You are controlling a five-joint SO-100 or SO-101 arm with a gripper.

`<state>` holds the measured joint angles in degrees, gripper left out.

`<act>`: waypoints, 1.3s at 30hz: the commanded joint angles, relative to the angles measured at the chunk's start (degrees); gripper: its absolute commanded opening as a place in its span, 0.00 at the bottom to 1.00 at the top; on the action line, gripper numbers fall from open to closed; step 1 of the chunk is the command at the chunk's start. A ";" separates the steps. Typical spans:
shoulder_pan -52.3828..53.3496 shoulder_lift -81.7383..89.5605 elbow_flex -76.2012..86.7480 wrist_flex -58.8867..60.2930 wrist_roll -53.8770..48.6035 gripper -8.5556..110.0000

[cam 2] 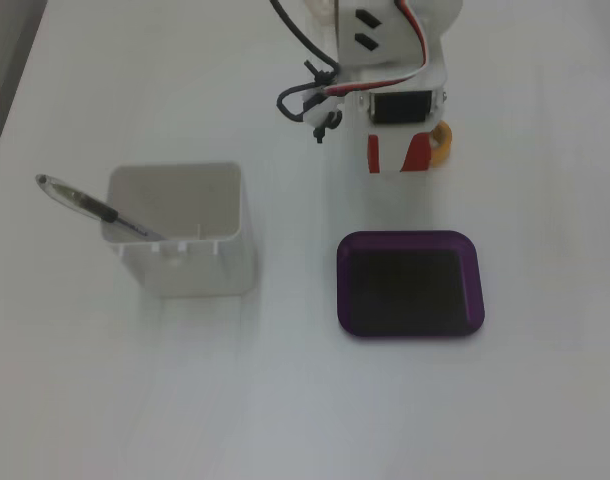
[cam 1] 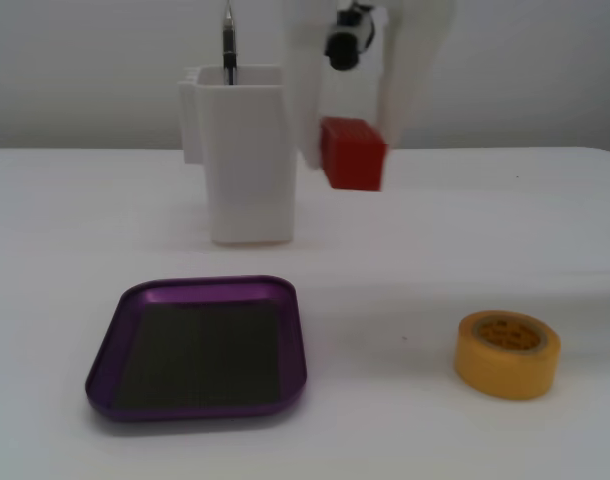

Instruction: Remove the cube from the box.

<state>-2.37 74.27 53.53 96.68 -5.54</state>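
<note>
The cube (cam 1: 352, 153) is held clamped in the hand (cam 1: 357, 150), raised above the worktop (cam 1: 485, 240) and clear of the box (cam 1: 198, 347), which is empty; release approx. pending.

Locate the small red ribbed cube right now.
The small red ribbed plastic cube is off the table, gripped in the end effector, right of the tall white plastic container in a fixed view, clear of the shallow purple metallic tray.
</note>
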 commanded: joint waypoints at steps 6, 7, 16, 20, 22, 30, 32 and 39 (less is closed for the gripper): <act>3.69 15.56 28.21 -12.48 -4.92 0.07; 4.39 16.61 31.03 -14.68 -5.45 0.07; 9.14 21.88 53.44 -29.09 -9.23 0.07; 9.05 22.76 58.97 -34.10 -9.23 0.07; 9.05 22.41 60.38 -36.56 -9.23 0.07; 9.14 22.59 61.08 -40.87 -10.99 0.07; 9.05 22.94 61.00 -40.17 -10.63 0.07; 9.05 26.02 56.60 -34.01 -10.37 0.19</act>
<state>6.86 95.36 113.55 59.85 -15.91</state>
